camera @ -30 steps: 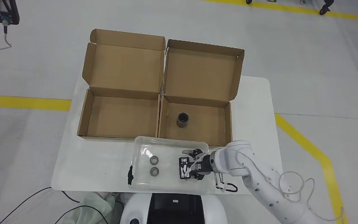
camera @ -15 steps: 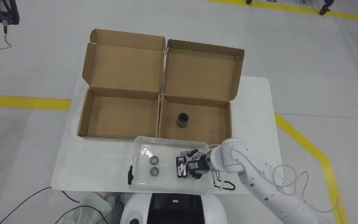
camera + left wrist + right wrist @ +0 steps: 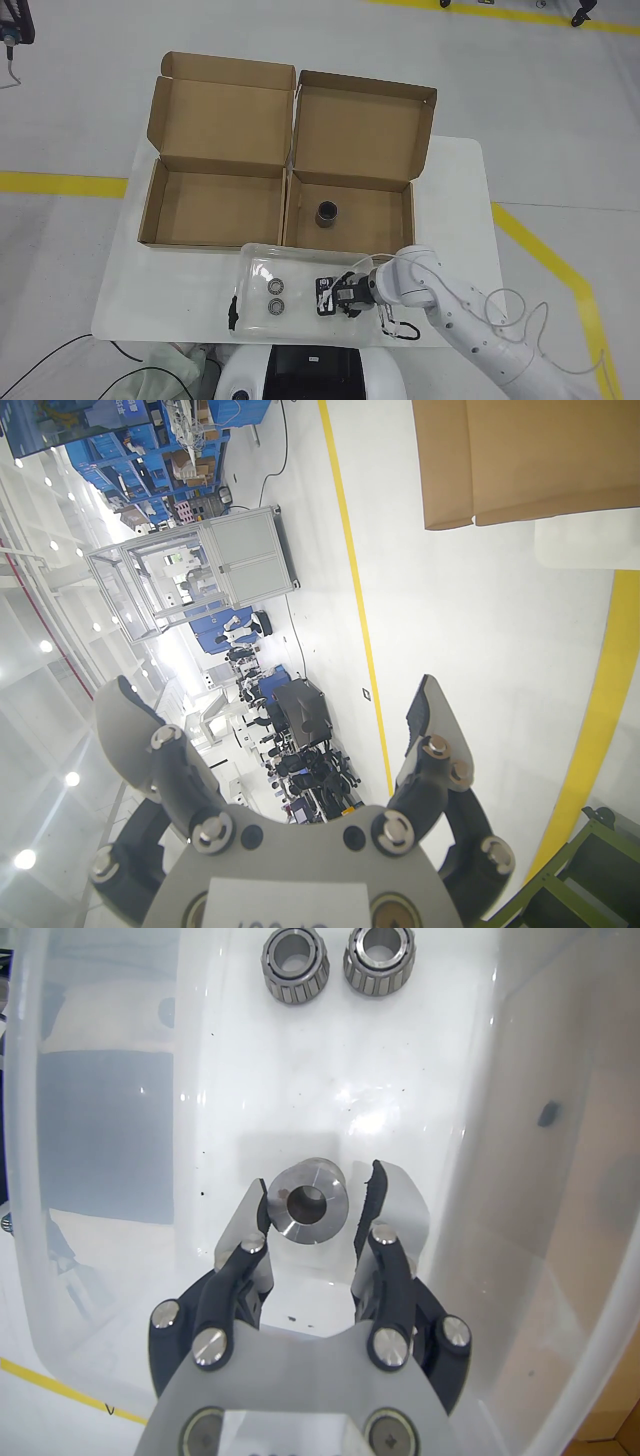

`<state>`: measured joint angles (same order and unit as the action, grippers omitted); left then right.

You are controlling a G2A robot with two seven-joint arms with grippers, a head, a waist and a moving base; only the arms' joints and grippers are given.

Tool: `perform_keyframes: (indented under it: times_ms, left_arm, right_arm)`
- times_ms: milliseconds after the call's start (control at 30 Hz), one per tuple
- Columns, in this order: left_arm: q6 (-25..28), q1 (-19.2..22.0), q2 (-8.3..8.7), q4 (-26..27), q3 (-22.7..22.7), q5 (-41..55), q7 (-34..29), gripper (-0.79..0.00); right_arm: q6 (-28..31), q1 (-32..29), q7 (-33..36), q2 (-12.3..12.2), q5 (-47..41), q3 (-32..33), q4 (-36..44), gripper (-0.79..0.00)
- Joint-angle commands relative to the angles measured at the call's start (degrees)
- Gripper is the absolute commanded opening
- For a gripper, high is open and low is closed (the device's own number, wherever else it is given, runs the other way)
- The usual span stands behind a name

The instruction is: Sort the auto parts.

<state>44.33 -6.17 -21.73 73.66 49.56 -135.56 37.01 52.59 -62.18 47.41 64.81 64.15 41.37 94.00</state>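
Right claw [image 3: 318, 1175] closing, straddling the steel sleeve [image 3: 306, 1208], toward 3 o'clock in the clear tray [image 3: 505, 1188]; one pad touching, other apart. Likely risk: lopsided closing shoves the sleeve sideways, so it slips out. Bearings [image 3: 295, 970] at 9 o'clock. Left claw [image 3: 272, 685] released, empty.

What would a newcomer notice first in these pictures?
The right claw, closing, straddles a short shiny steel sleeve lying in the clear plastic tray at the near edge of the white table. Farther along the tray sit two ribbed steel bearings, side by side. Behind the tray stand two open brown cardboard boxes; the right one holds a dark cylinder.
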Motion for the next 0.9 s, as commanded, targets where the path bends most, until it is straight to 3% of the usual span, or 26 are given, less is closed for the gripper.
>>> perform_keyframes:
  times_ms: [0,33,233,467,733,867]
  left_arm:
    - [0.0,0.0,0.0,0.0,0.0,0.0,0.0,0.0]
    - [0.0,0.0,0.0,0.0,0.0,0.0,0.0,0.0]
    - [0.0,0.0,0.0,0.0,0.0,0.0,0.0,0.0]
    - [0.0,0.0,0.0,0.0,0.0,0.0,0.0,0.0]
    - [0.0,0.0,0.0,0.0,0.0,0.0,0.0,0.0]
    - [0.0,0.0,0.0,0.0,0.0,0.0,0.0,0.0]
  right_arm:
    - [-0.03,0.22,0.43,-0.04,-0.52,-0.22,0.11,-0.702]
    - [-0.11,0.29,0.59,-0.07,-0.74,-0.29,0.25,-0.785]
    - [-0.21,0.03,-0.03,-0.61,-1.01,0.42,3.63,-0.785]
    - [-0.9,-3.74,-6.31,-2.2,1.83,4.47,9.43,-0.785]
    - [-1.48,-8.2,-20.02,-3.59,4.14,10.19,16.99,-0.785]
    - [-2.31,-9.27,-30.88,-3.64,6.18,11.9,19.17,-0.785]
